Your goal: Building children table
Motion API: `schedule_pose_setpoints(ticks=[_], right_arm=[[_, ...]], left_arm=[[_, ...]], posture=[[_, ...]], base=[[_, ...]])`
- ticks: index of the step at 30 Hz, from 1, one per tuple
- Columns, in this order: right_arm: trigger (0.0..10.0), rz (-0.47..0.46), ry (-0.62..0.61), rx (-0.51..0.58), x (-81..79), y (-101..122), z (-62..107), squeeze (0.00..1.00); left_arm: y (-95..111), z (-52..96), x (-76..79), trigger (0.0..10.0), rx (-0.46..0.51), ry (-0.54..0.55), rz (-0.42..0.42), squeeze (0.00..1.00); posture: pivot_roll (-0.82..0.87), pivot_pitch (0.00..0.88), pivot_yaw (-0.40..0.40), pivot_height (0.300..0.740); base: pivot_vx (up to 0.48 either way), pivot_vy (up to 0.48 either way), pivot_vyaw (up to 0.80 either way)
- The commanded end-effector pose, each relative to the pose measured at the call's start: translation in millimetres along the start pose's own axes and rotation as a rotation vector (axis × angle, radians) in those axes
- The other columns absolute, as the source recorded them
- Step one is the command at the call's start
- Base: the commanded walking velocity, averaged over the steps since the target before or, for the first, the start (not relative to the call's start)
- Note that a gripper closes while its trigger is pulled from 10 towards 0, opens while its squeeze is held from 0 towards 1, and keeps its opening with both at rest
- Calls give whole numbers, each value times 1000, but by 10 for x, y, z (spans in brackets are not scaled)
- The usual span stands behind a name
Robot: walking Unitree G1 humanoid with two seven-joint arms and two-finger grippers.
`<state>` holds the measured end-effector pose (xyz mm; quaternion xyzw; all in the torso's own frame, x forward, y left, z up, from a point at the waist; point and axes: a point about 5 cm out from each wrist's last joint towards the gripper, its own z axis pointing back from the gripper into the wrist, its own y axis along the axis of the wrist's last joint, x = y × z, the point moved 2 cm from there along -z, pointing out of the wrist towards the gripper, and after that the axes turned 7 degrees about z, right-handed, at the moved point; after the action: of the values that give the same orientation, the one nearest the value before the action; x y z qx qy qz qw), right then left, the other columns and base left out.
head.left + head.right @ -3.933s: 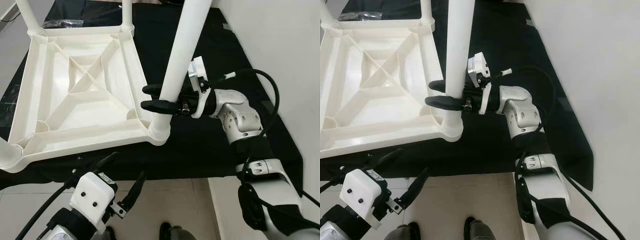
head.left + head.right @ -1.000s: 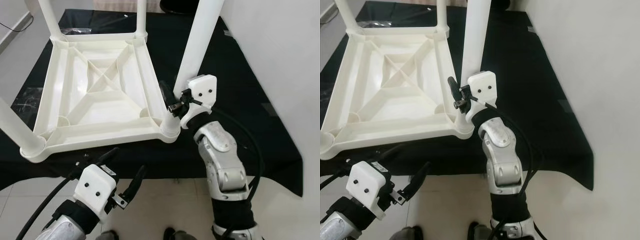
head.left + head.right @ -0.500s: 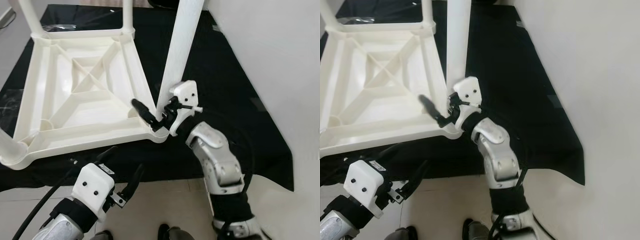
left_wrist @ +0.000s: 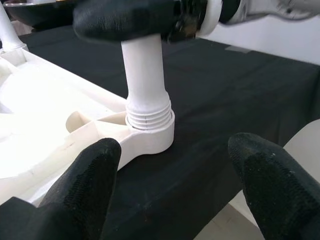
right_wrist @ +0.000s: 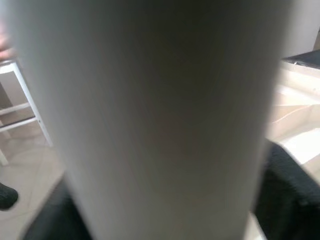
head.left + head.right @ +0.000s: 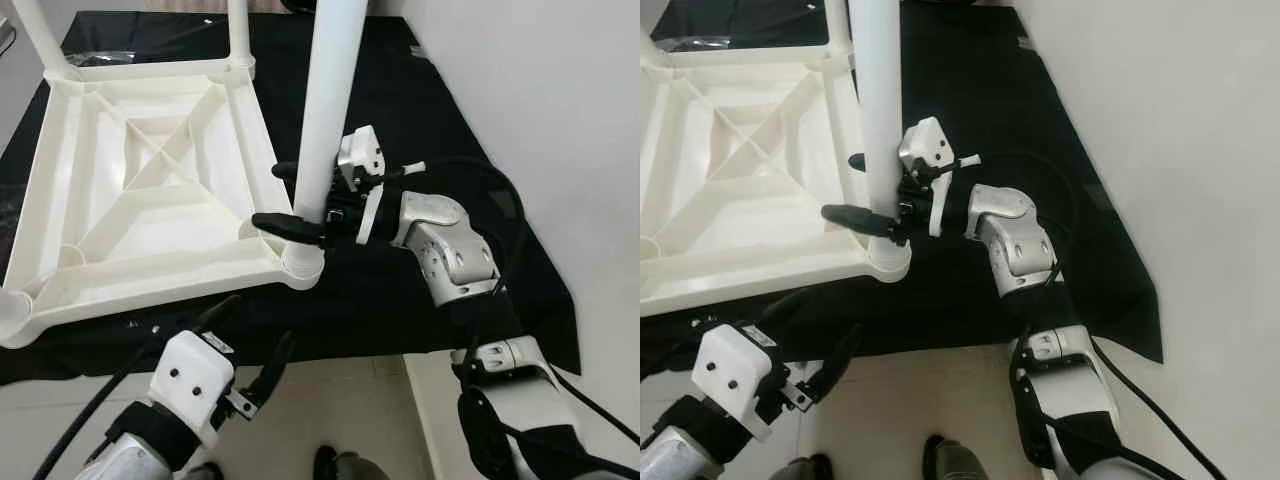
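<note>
A white plastic children's table [image 6: 150,180] lies upside down on a black cloth. Its near right leg [image 6: 325,120] stands upright in the corner socket [image 6: 302,265]. My right gripper [image 6: 267,194] reaches in level from the right and is open around this leg just above the socket, one black finger on each side. The leg [image 5: 160,120] looms close and blurred in the right wrist view. My left gripper [image 6: 248,338] hovers open and empty below the table's near edge, facing the same socket [image 4: 150,132] and its fingers [image 4: 85,185] stand wide apart.
Other legs stand at the far corners [image 6: 238,30] and at the near left corner [image 6: 12,312]. The black cloth [image 6: 420,90] ends at a white wall on the right. Pale tiled floor [image 6: 360,400] lies below the near edge, with dark feet [image 6: 335,466].
My right gripper is still level at the leg, its fingers open around the leg. The camera has shifted. My left gripper stays open.
</note>
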<state>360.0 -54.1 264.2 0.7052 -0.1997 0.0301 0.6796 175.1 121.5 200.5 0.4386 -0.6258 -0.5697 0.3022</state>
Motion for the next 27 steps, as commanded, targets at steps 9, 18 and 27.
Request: schedule_pose_setpoints(ticks=[9, 18, 27], right_arm=[[0, -17, 60, 38, 90, -1, 151, 0], [0, -5, -444, -255, -11, -417, 467, 0], [0, -120, -905, -386, -619, -616, 420, 0]], left_arm=[[-6, 43, 46, 10000, -22, -2, 10, 0], [-8, 31, 29, 10000, -21, 1, 6, 0], [-44, -14, -35, 10000, -20, -2, 0, 0]], posture=[[85, 269, -120, 740], [69, 273, -133, 740], [43, 249, -108, 740]], base=[[0, 0, 0], [0, 0, 0], [0, 0, 0]])
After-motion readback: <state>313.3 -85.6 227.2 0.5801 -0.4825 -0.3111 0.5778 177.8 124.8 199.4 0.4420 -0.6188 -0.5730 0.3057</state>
